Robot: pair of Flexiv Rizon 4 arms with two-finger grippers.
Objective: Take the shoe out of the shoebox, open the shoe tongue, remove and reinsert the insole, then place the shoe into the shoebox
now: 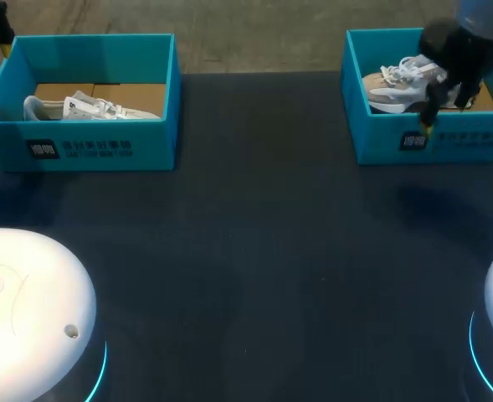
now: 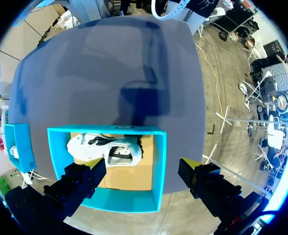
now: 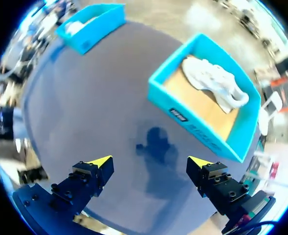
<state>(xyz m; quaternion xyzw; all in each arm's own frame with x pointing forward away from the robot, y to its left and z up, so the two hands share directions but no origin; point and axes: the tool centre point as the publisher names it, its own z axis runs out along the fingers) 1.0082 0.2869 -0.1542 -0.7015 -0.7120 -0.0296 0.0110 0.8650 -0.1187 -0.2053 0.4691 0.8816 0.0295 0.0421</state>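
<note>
The dark worktop (image 1: 254,251) carries two teal boxes. The left shoebox (image 1: 79,151) has the right shoebox (image 1: 380,138) well apart to its right. White arm bases (image 1: 28,310) stand nearer the camera than the left shoebox. The left shoe (image 2: 104,149) lies on the left shoebox's cardboard floor, and the right shoe (image 3: 214,81) lies in the other box. The left pincer (image 2: 143,171) hangs above the left shoebox, spread wide and empty, with one finger over its floor and the other past a side wall. The right pincer (image 3: 149,162) hangs by the right shoebox's front wall, equally wide and touching nothing.
</note>
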